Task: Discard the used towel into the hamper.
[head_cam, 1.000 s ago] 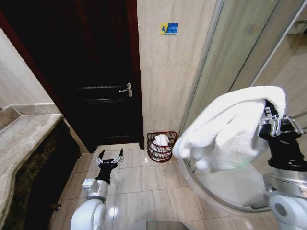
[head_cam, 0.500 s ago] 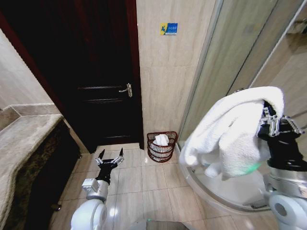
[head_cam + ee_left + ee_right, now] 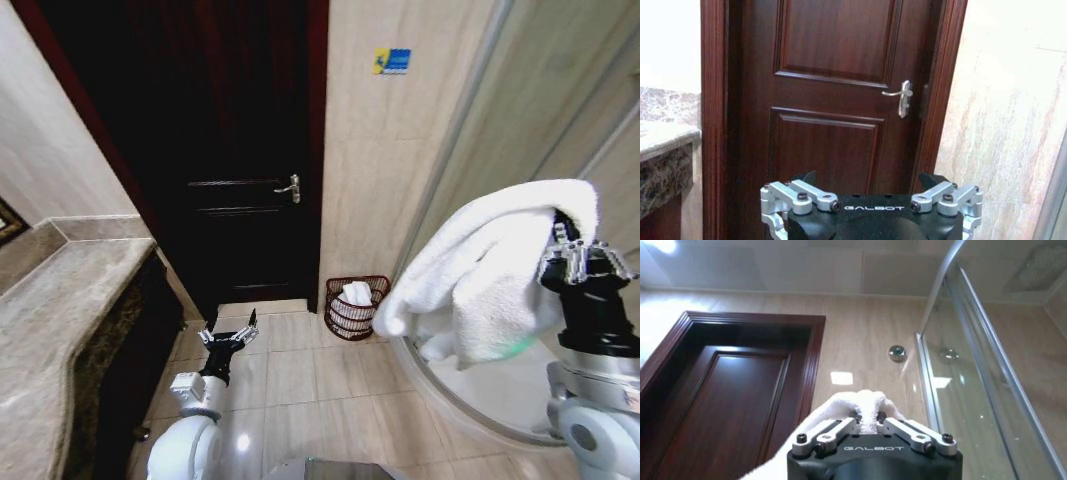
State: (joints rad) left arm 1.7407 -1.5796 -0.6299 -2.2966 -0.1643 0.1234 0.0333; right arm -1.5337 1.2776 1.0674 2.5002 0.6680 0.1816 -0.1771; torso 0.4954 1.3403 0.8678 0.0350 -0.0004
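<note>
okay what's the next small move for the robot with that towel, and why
Probably turn left on the spot to bring the hamper in line with the towel. The right end effector holds the white towel up high, well short of the hamper, which sits on the floor against the far wall by the door. The left end effector hangs open, low.

dark wood door (image 3: 240,160), beige tiled walls (image 3: 380,170), glossy tile floor (image 3: 300,375).

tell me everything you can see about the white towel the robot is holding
The white terry-cloth towel looks thick, soft and fluffy. It is bunched and draped over the right gripper, which is shut on a fold of it and held raised on the robot's right, in front of the glass shower enclosure. Its loose end hangs down toward the robot's left, clear of the floor. In the right wrist view a tuft pokes out between the fingers. Nothing else touches it.
</note>
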